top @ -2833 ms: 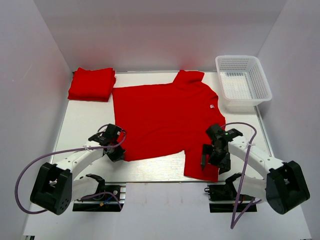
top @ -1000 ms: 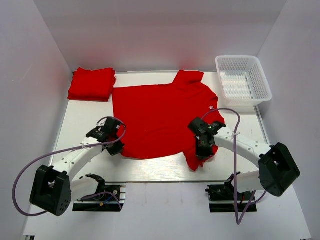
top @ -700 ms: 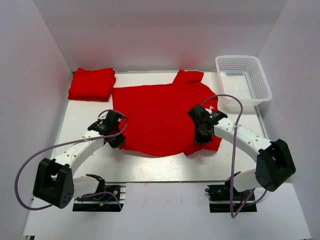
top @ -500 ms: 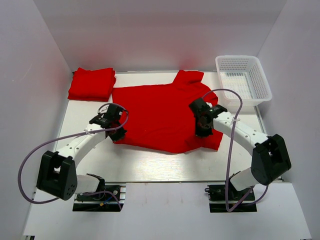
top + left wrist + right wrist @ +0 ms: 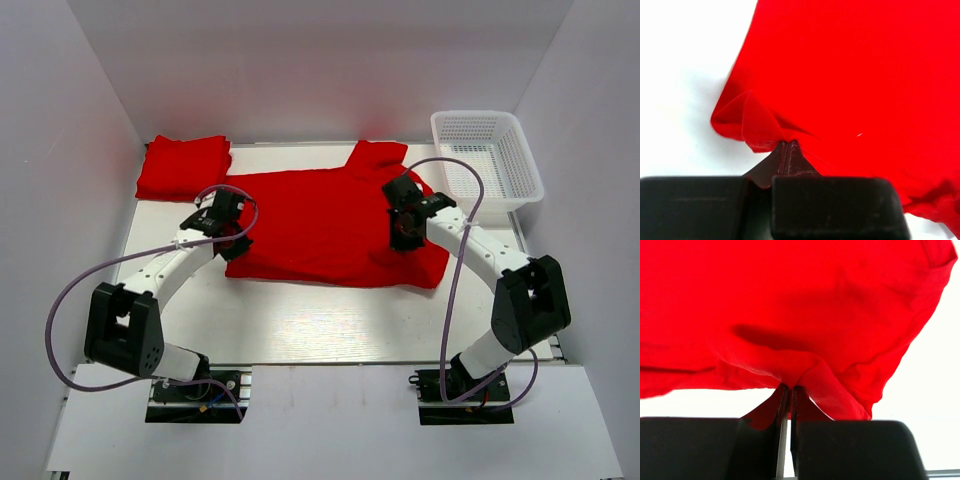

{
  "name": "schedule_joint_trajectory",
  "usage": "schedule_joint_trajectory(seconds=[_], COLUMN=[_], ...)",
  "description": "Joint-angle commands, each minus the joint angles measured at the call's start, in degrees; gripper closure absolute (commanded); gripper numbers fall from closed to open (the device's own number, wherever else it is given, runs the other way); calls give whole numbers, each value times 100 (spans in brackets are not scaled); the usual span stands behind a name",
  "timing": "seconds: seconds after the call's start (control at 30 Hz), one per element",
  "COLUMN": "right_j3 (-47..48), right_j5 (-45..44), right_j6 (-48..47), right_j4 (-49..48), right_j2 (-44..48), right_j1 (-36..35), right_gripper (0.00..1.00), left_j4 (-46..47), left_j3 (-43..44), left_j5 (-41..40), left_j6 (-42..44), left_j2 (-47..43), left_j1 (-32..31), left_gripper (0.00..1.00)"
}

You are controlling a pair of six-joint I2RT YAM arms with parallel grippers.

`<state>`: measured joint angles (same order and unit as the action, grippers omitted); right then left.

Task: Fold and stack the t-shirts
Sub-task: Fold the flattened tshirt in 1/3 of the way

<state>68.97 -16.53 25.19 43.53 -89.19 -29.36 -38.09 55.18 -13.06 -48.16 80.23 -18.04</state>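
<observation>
A bright red t-shirt (image 5: 320, 225) lies across the middle of the table, its near edge lifted and starting to fold over. My left gripper (image 5: 230, 232) is shut on the shirt's left edge, where the cloth (image 5: 752, 122) bunches at the fingertips. My right gripper (image 5: 403, 232) is shut on a fold of the same shirt (image 5: 805, 365) near its right side. One sleeve (image 5: 377, 155) sticks out at the far edge. A folded red t-shirt (image 5: 183, 168) lies at the far left corner.
A white mesh basket (image 5: 487, 160) stands at the far right corner, beyond the right arm's forearm. White walls close the table on three sides. Bare tabletop (image 5: 330, 320) stretches between the shirt and the arm bases.
Both grippers have carried the shirt's near edge away from the bases toward the far side, starting to fold the shirt over itself. The near sleeve has been dragged up with it.
</observation>
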Motion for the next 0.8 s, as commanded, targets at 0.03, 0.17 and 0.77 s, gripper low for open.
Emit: schedule_joint_trajectory(seconds=[0.03,0.17,0.77], right_j3=[406,424,802], right_j5=[-148,-175,1], right_j6=[-242,-400,-1041], right_j4=[-213,-450,-1478], right_j2=[-46,-37,-371], right_j1=[132,168,546], right_gripper=[100,100,100], left_j4=[214,152,-480], left_j3=[405,511,1101], left_j5=[-12,-73,-628], left_j6=[290,290,70], left_j2=[256,371,871], left_j1=[38,38,249], left_gripper=[100,100,100])
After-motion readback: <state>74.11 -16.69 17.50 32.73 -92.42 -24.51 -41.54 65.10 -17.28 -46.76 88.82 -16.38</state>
